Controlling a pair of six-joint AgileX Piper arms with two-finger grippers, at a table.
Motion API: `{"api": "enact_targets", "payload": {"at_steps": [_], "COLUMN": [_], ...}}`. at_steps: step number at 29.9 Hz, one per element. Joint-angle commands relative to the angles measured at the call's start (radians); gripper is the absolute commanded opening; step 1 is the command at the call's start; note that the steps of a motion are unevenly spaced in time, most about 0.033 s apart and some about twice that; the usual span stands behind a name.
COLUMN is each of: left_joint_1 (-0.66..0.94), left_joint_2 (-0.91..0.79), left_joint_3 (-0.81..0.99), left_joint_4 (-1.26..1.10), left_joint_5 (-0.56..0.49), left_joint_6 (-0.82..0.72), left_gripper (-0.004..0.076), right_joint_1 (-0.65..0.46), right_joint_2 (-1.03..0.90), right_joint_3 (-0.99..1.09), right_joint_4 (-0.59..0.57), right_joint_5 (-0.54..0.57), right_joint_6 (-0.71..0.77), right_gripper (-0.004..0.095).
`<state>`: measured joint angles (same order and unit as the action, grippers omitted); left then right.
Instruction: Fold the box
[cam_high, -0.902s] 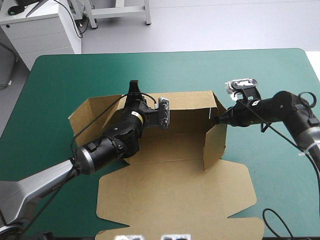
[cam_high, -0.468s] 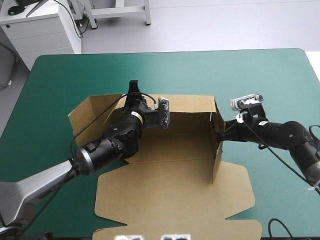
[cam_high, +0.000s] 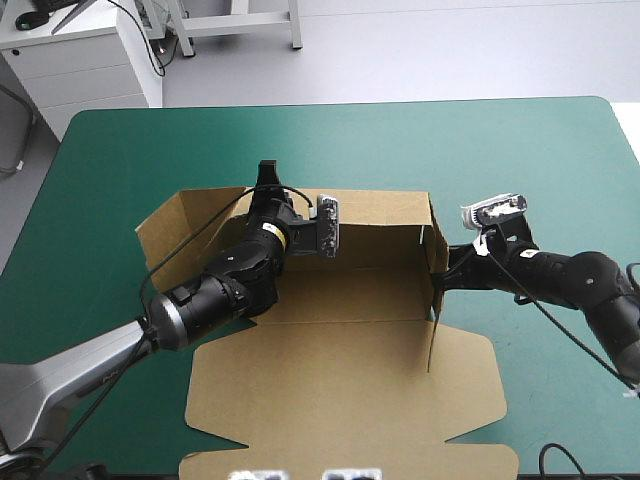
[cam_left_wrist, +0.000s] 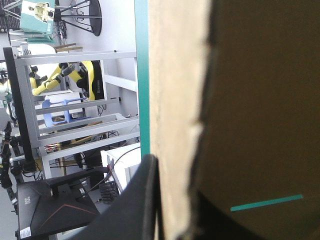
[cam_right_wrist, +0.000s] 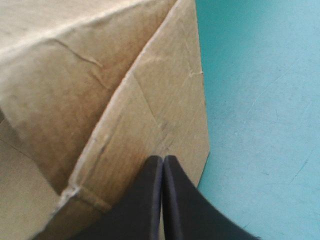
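Looking down over the robot's shoulders, I see the brown box (cam_high: 350, 300) lying near the middle of the teal-green cover (cam_high: 500, 150), half built. Its back wall (cam_high: 385, 212) stands upright along the far side, and the right wall (cam_high: 433, 300) stands upright too, meeting the back wall at the far right corner. The lid (cam_high: 340, 400) lies flat, spread toward the near edge of the table. At the far left a flap (cam_high: 172, 232) leans outward at a slant, not tucked in.

The left gripper (cam_high: 266, 182) reaches in over the box's floor and sits on the top edge of the back wall, toward that wall's left end. Its own camera shows the raw edge of the board running straight between the fingers (cam_left_wrist: 142, 200), one black fin pressed against the outer face (the other is lost in the shadow on the inner side), so it is clamped on the box.

The right gripper (cam_high: 441, 268) comes in low from the right, outside the box. Its two fingers (cam_right_wrist: 150, 200) are clenched together into a single point with nothing between them, and that point touches the outer face of the right wall, just beside the corner fold.
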<state>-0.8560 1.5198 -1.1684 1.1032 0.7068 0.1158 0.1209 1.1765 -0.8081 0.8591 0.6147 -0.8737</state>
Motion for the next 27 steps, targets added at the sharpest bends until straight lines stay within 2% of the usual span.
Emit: {"api": "enact_targets", "payload": {"at_steps": [1,13,16,20,22,24,27], "left_joint_1": [0.0,0.0,0.0,0.0,0.0,0.0,0.0], "left_joint_2": [-0.031,-0.031,-0.031,-0.031,-0.031,-0.031,-0.031], "left_joint_3": [-0.016,-0.016,-0.016,-0.016,-0.016,-0.016,-0.016], "left_joint_4": [0.005,0.005,0.005,0.005,0.005,0.005,0.005], "left_joint_5": [0.025,0.029,0.029,0.029,0.029,0.029,0.029], "left_joint_6": [-0.017,-0.017,-0.017,-0.017,-0.017,-0.017,-0.017], "left_gripper": [-0.0008,-0.0008,-0.0008,-0.0008,-0.0008,-0.0008,-0.0008], "right_joint_1": [-0.002,-0.002,-0.002,-0.002,-0.002,-0.002,-0.002], "right_joint_2": [-0.048,-0.054,-0.054,-0.054,-0.056,-0.057,-0.07], "right_joint_3": [-0.019,-0.015,-0.015,-0.015,-0.015,-0.019,-0.019], "right_joint_4": [0.014,0.064,0.064,0.064,0.064,0.064,0.066], "right_joint_5": [0.008,0.087,0.145,0.18,0.18,0.184,0.204], "right_joint_6": [-0.026,-0.113,-0.153,-0.16,-0.16,-0.16,-0.158], "right_gripper": [-0.0014,0.0008,0.0131,0.0398,0.0491,0.0532,0.0532]}}
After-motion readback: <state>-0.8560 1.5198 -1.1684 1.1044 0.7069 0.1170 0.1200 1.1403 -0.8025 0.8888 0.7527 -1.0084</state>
